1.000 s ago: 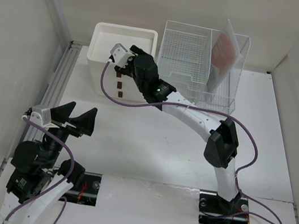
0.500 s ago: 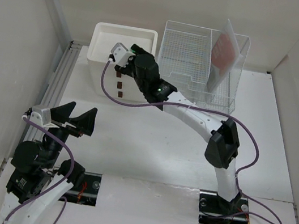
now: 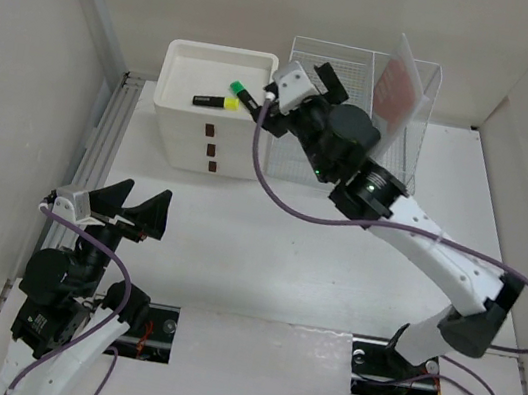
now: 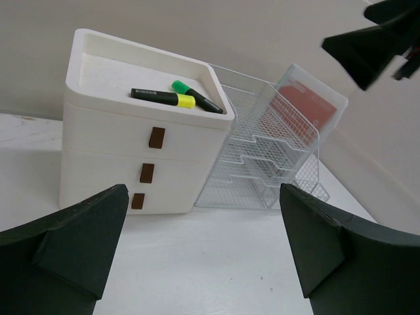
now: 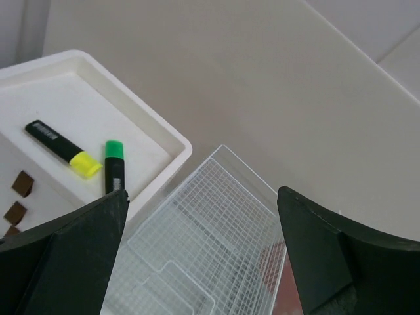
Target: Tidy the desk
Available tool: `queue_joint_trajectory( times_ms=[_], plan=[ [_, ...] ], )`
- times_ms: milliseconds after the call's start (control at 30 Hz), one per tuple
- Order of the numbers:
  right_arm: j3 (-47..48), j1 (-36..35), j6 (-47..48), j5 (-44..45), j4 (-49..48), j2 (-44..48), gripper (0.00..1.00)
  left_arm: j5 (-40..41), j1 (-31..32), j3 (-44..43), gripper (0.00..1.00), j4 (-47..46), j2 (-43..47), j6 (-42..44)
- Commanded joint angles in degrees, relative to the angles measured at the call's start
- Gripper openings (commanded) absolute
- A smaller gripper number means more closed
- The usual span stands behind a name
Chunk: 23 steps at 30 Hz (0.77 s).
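As the right hand (image 3: 287,88) gapes, the desk (image 3: 284,257) lies apparently below.

The desk (image 3: 264,258) is matte white and the walls (image 3: 14,115) are pale beige. Left of centre near the top of the overhead view, the drawer box (image 3: 180,143) is white with three small brown handles (image 3: 210,131) in a column. The yellow-capped highlighter (image 3: 214,102) and the green-capped highlighter (image 3: 241,92) both have black bodies. The wire tray (image 3: 335,88) shows a fine pale grid. A red sheet (image 3: 402,84) shows through a frosted panel. The right arm (image 3: 428,247) is white with black joints, and its cable (image 3: 283,206) is purple.
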<state>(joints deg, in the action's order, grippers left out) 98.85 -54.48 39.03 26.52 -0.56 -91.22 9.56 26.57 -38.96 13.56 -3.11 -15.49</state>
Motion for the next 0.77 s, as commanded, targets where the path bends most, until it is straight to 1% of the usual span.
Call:
queue_joint_trajectory(
  times_ms=[0, 67, 100, 133, 200, 267, 333, 367, 433, 467, 500, 600, 667, 700, 733],
  plan=[
    [-5.05, -0.45, -6.76, -1.9, 7.99, 5.86, 1.0, -0.15, 0.24, 0.02, 1.0, -2.05, -0.31, -0.16],
    [-9.44, -0.45, -6.77, -4.8, 9.52, 11.75, 1.0, -0.16, 0.24, 0.02, 1.0, -2.05, -0.31, -0.16],
    [-14.68, -0.45, -6.77, -4.81, 9.52, 13.85, 1.0, -0.16, 0.24, 0.02, 1.0, -2.05, -0.31, -0.16],
    [-17.52, 0.07, -5.46, -6.21, 8.39, 18.66, 1.0, -0.16, 0.24, 0.02, 1.0, -2.05, -0.31, -0.16],
    [-24.36, 4.1, -5.45, -10.77, 6.98, 23.17, 1.0, -0.69, 0.24, 0.02, 1.0, -2.05, -0.92, -0.16],
    [-27.38, 7.01, -7.64, -13.24, 6.97, 27.56, 1.0, -0.69, 0.24, 0.02, 1.0, -2.05, -1.54, -0.16],
    [-31.5, 8.95, -9.66, -13.25, 6.97, 29.34, 1.0, -0.69, 0.24, 0.02, 1.0, -2.05, -1.54, -0.16],
    [-32.74, 8.95, -12.72, -12.64, 6.97, 29.87, 1.0, -0.69, 0.24, 0.02, 1.0, -2.05, -2.15, -0.16],
    [-36.16, 9.57, -17.2, -8.43, 6.28, 30.39, 1.0, -0.69, 0.24, 0.55, 1.0, -2.05, -2.16, -0.16],
    [-37.4, 10.18, -20.71, -7.72, 5.57, 30.4, 1.0, -0.69, 0.24, 0.55, 1.0, -2.05, -2.68, -0.16],
    [-38.54, 10.18, -21.79, -7.19, 5.57, 30.4, 1.0, -0.69, 0.24, 0.55, 1.0, -2.05, -2.69, -0.16],
    [-42.85, 11.76, -21.28, -7.19, 3.55, 30.4, 1.0, -0.16, 0.24, 0.55, 1.0, -2.05, -3.39, -0.16],
    [-44.43, 12.29, -17.51, -6.14, 3.55, 30.4, 1.0, -0.16, 0.24, 0.55, 1.0, -2.05, -4.0, -0.16],
    [-45.14, 12.99, -18.28, -6.13, 1.98, 32.84, 1.0, -0.16, 0.24, 0.55, 1.0, -2.05, -4.0, -0.16],
    [-45.15, 13.78, -18.89, -9.87, 1.96, 34.08, 1.0, -0.16, 0.24, 0.55, 1.0, -2.05, -4.0, -0.16]
  ],
)
